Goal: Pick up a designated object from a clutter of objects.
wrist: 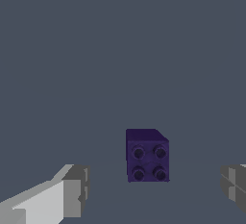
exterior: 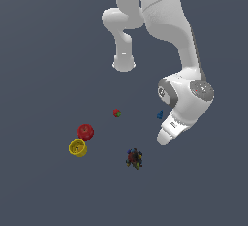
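Note:
The designated object is a tiny dark purple cube-like block [wrist: 147,156] with four studs on one face. It shows only in the wrist view, lying on the grey floor between my two fingers and apart from both. My gripper [wrist: 154,188] is open, with one grey finger [wrist: 72,194] on one side of the block and the other finger [wrist: 234,185] on the other side. In the exterior view my gripper [exterior: 164,137] points down at the floor and the arm hides the purple block.
The clutter lies on the floor in the exterior view: a red round thing [exterior: 85,132], a yellow cup-like thing [exterior: 77,148] beside it, a tiny red-green piece [exterior: 116,113], a small blue piece [exterior: 160,115] near my hand, and a multicoloured clump [exterior: 134,158].

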{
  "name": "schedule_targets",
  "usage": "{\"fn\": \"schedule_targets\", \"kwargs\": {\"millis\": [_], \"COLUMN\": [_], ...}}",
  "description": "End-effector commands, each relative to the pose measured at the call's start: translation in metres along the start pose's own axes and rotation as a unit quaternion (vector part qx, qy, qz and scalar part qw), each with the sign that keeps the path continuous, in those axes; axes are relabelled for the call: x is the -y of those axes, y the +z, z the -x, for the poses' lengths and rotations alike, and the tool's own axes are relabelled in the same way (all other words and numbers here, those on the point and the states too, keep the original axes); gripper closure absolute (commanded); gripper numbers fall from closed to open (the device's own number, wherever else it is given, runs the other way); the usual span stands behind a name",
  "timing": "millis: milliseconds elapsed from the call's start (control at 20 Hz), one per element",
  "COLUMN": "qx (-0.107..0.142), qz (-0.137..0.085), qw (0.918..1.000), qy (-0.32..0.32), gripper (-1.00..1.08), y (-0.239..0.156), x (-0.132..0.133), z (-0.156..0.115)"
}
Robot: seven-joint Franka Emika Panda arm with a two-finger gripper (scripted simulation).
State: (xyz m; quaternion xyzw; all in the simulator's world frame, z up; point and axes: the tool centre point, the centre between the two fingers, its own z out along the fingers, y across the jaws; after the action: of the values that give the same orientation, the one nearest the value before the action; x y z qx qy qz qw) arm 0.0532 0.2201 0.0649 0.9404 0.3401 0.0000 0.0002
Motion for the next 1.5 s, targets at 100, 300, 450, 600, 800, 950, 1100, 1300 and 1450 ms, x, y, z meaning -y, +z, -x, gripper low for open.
{"fn": "schedule_targets", "kwargs": {"millis": [100,300,450,600,800,950,1100,1300,1450], "qx": [0.000,0.000,0.000,0.000,0.000,0.000,0.000,0.000,0.000], "qz": [0.000,0.000,0.000,0.000,0.000,0.000,0.000,0.000,0.000], "qw": [1.0000,1.0000,1.0000,1.0000,1.0000,1.0000,1.0000,1.0000,1.0000], "qy": [-0.001,-0.001,-0.001,-0.001,-0.001,-0.001,-0.001,-0.001,-0.001], "gripper": [-0.92,-0.92,-0.92,1.08,1.08,1.08,1.08,1.08,1.08], "y": [0.022,0.039,0.043,0.043,0.043,0.043,0.043,0.038,0.030], "x": [0.001,0.001,0.001,0.001,0.001,0.001,0.001,-0.003,-0.009], "z": [0.001,0.001,0.000,0.000,0.000,0.000,0.000,0.004,0.010]}}
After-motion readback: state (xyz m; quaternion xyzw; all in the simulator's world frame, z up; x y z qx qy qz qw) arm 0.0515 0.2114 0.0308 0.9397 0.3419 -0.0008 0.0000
